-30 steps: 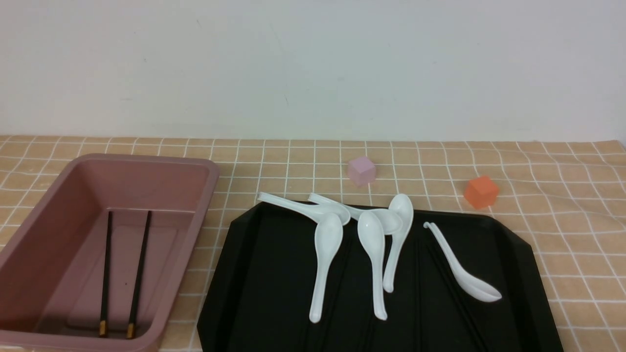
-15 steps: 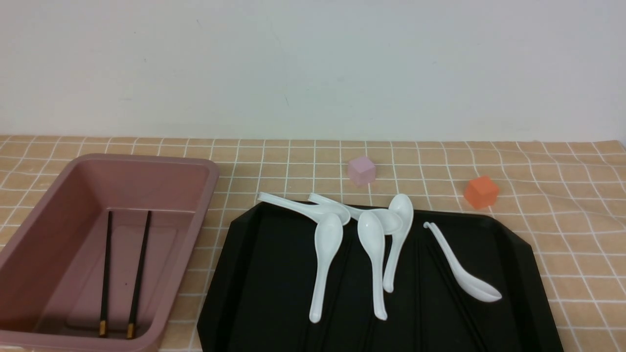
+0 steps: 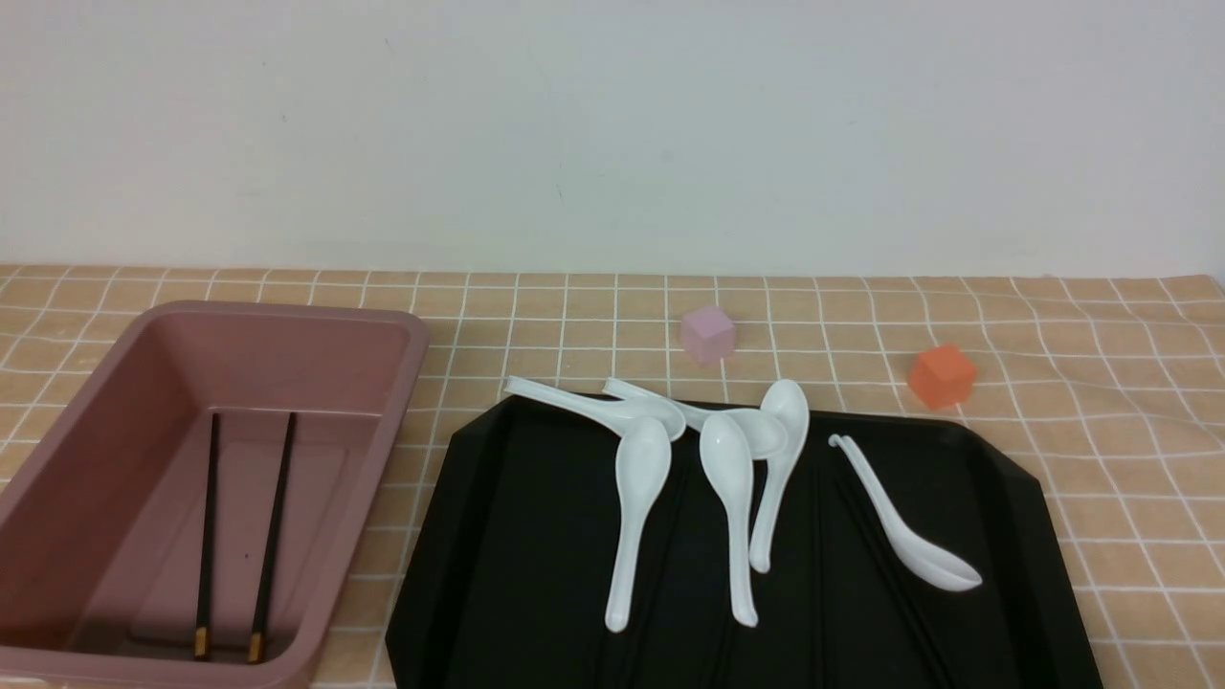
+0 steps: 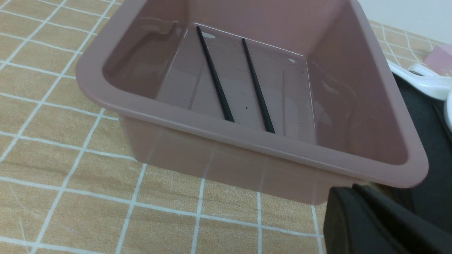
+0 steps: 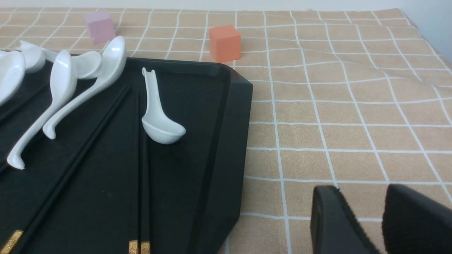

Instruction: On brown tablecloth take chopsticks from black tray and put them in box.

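The pink box (image 3: 407,368) stands at the left on the brown tablecloth (image 3: 1110,450). Two black chopsticks (image 3: 273,526) with gold ends lie side by side on its floor, also shown in the left wrist view (image 4: 257,84). The black tray (image 3: 498,536) lies to the right of the box. More black chopsticks (image 5: 141,169) with gold bands lie on the tray (image 5: 219,141), barely visible against it. My left gripper (image 4: 356,188) is shut and empty, low beside the box's near corner (image 4: 247,135). My right gripper (image 5: 363,197) is open and empty above the cloth, right of the tray. Neither gripper shows in the front view.
Several white soup spoons (image 3: 732,478) lie across the tray's far half; one spoon (image 5: 157,120) lies beside the chopsticks. A lilac cube (image 3: 708,333) and an orange cube (image 3: 942,375) sit on the cloth behind the tray. A white wall stands behind.
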